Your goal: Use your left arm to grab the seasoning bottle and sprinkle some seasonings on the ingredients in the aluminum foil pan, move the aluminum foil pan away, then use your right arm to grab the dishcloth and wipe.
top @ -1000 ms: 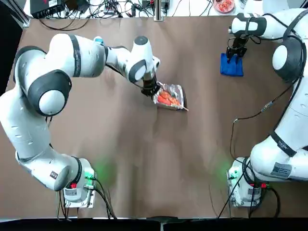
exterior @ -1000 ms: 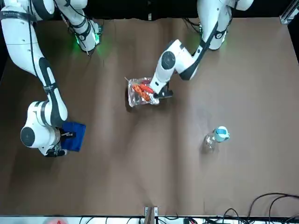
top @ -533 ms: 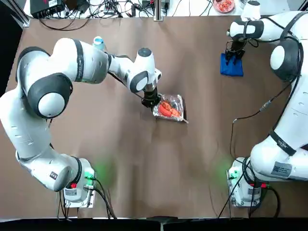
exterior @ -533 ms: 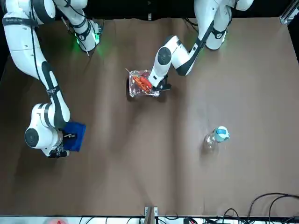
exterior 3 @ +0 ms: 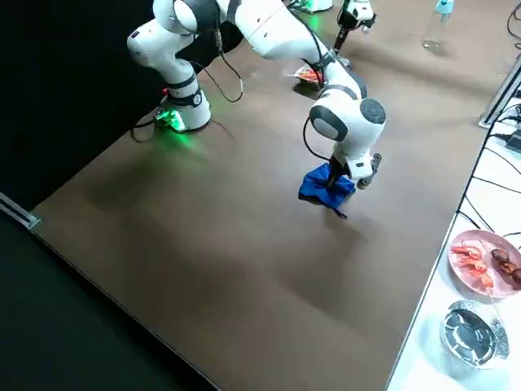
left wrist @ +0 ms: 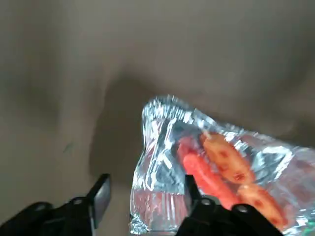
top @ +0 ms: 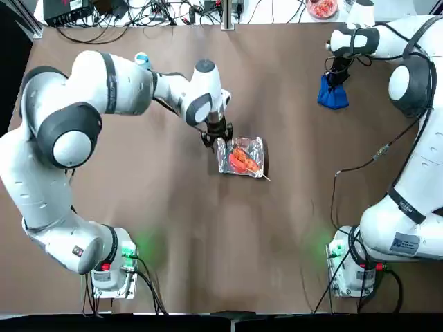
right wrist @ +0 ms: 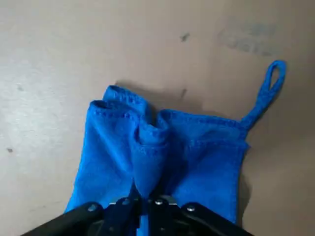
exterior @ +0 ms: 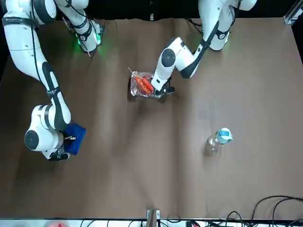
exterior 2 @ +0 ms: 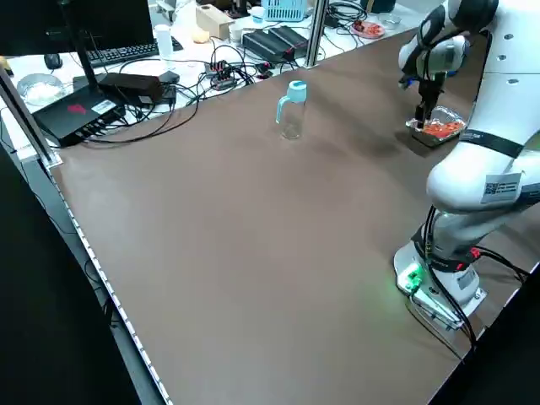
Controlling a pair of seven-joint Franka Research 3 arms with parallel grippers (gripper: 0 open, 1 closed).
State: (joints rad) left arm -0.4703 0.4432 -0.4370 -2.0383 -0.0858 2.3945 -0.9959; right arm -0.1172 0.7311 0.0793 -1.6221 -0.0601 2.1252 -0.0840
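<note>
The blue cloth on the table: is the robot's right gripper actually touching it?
Touching: the right wrist view shows the right gripper pinching the bunched blue cloth.

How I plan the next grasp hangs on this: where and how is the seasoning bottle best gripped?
I'd close the left gripper around the clear body of the seasoning bottle, below its cap, approaching from the robot's right. The bottle stands upright, and its handle sticks out to the robot's left.

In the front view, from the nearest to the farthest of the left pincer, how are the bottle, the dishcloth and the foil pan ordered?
From the left pincer:
1. Foil pan, right beside it
2. Bottle, robot's left
3. Dishcloth, robot's right
</note>
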